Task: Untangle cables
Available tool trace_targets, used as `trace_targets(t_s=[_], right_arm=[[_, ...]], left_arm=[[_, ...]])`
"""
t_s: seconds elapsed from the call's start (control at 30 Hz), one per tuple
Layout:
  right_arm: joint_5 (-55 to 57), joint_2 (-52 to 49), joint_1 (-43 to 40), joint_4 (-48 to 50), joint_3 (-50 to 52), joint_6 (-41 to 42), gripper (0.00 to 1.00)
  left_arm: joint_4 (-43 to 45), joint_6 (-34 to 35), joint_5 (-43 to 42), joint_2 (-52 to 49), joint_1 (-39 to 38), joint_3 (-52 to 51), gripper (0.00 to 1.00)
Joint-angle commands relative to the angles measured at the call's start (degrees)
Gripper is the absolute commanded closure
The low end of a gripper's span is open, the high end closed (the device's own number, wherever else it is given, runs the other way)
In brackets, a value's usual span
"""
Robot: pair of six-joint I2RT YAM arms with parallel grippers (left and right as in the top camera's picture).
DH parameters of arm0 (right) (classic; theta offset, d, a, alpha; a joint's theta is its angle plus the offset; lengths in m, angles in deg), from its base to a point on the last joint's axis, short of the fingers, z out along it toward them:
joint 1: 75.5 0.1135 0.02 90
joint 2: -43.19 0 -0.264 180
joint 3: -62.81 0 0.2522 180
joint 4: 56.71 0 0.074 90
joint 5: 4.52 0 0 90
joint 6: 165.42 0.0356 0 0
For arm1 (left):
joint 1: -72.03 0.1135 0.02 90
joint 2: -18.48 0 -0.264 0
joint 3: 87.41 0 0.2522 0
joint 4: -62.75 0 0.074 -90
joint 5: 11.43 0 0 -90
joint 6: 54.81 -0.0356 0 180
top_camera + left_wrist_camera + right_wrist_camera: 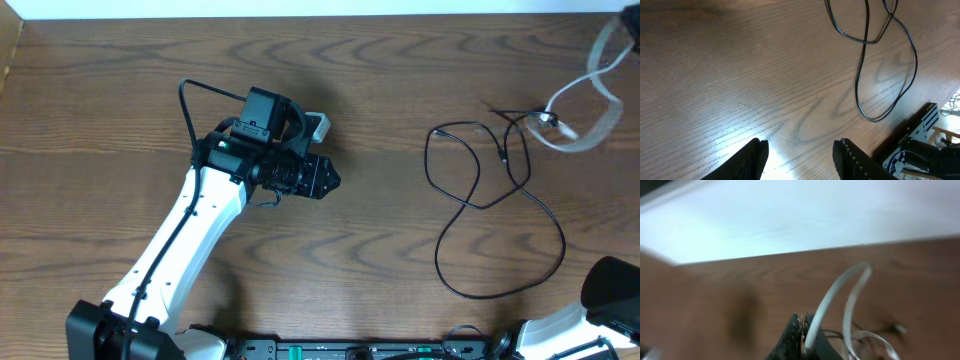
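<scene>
Right gripper (801,336) clamped tight on white cable (827,297), its lifted loop snarled at black cable (429,160) far-right end. Left gripper (800,150), fingers parted, empty, over bare table (380,60) left of black cable.

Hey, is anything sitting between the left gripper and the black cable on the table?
Nothing visible does. Only bare table lies between the open left gripper and the nearest loop of the black cable, in both the overhead and left wrist views.
</scene>
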Motion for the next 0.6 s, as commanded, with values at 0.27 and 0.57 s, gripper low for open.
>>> trace_targets(t_s=[0.27,0.57], right_arm=[[-2.67,0.85,0.15,-1.53,-0.92,-1.84,0.99],[-19.32,0.83,4.96,-8.41,-0.92,-3.34,0.99]], left_arm=[[2.73,0.66,0.07,-0.61,0.11,-0.17,0.52],[22.86,7.76,0.09,-0.61,-1.38,-0.17,0.37]])
